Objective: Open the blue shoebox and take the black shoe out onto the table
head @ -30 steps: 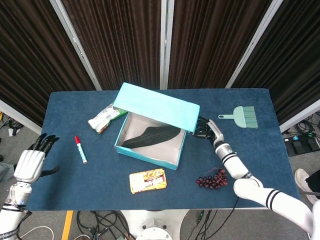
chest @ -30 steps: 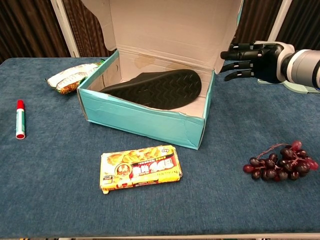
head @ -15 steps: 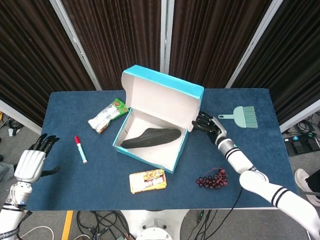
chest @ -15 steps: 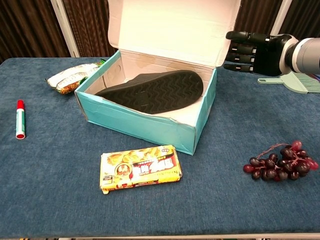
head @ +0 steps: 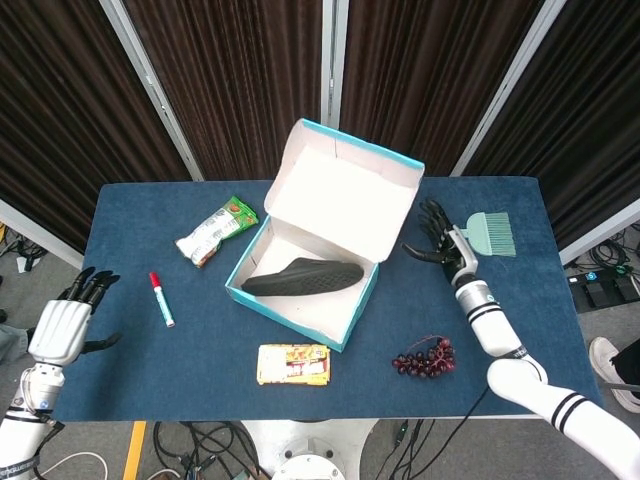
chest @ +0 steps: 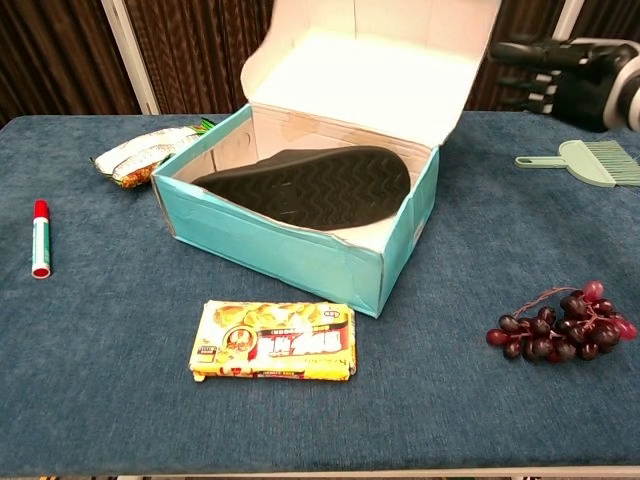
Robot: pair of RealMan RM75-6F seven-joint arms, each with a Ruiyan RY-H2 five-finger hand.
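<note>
The blue shoebox [head: 345,322] [chest: 290,248] stands in the middle of the table with its lid [head: 345,205] [chest: 372,75] raised and tilted back. The black shoe [head: 303,276] [chest: 310,184] lies inside on its side, sole toward me. My right hand [head: 441,240] [chest: 568,76] hovers just right of the lid's edge, fingers spread, holding nothing. My left hand [head: 62,325] hangs off the table's left edge, empty, fingers apart.
A snack packet [head: 214,232] [chest: 145,153] lies left of the box, a red-capped marker [head: 161,298] [chest: 40,238] further left. A yellow packet [head: 294,364] [chest: 274,340] sits in front of the box. Grapes [head: 424,357] [chest: 558,326] lie front right, a green brush [head: 483,232] [chest: 587,162] back right.
The lid swung further back from roughly upright to tilted back. My right hand moved right and away from the lid's edge. The box shifted slightly, nudging the yellow packet.
</note>
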